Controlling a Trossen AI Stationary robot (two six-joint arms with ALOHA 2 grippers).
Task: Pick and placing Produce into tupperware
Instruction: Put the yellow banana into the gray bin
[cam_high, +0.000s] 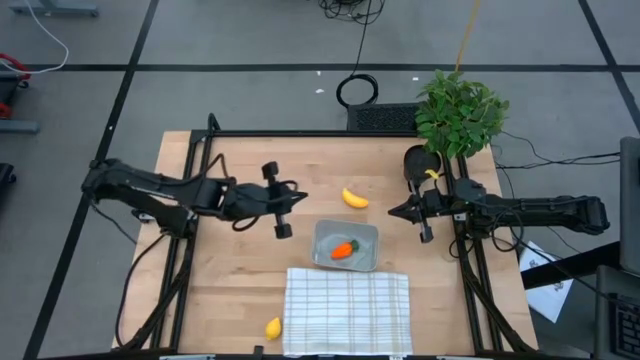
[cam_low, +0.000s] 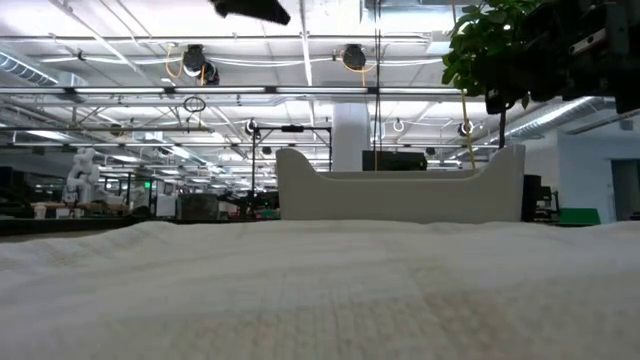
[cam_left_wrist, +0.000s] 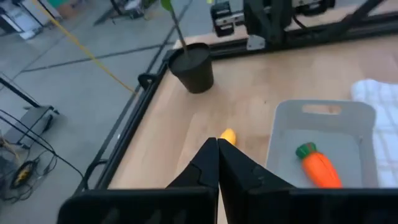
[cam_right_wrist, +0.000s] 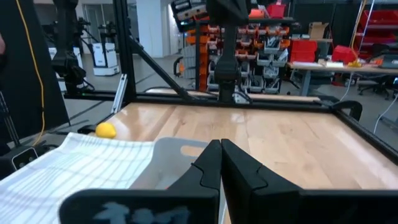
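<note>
The orange carrot with a green top (cam_high: 343, 250) (cam_left_wrist: 318, 167) lies inside the grey tupperware (cam_high: 360, 232) (cam_left_wrist: 323, 127) (cam_low: 400, 190) at mid-table. The yellow banana (cam_high: 354, 198) (cam_left_wrist: 228, 135) lies on the wood just beyond the tub's far edge. The small yellow lemon piece (cam_high: 273, 327) (cam_right_wrist: 106, 130) rests on the table near the near edge, left of the checked cloth. My left gripper (cam_high: 283, 212) (cam_left_wrist: 217, 163) hovers shut, left of the tub and banana. My right gripper (cam_high: 400, 211) (cam_right_wrist: 221, 158) hovers shut, to the right of the banana.
A white checked cloth (cam_high: 348, 310) (cam_right_wrist: 81, 168) lies at the near edge, touching the tub's near side. A leafy potted plant (cam_high: 460, 112) stands in its black pot (cam_left_wrist: 193, 65) at the far right corner. A black frame rail (cam_high: 300, 133) runs along the table's far edge.
</note>
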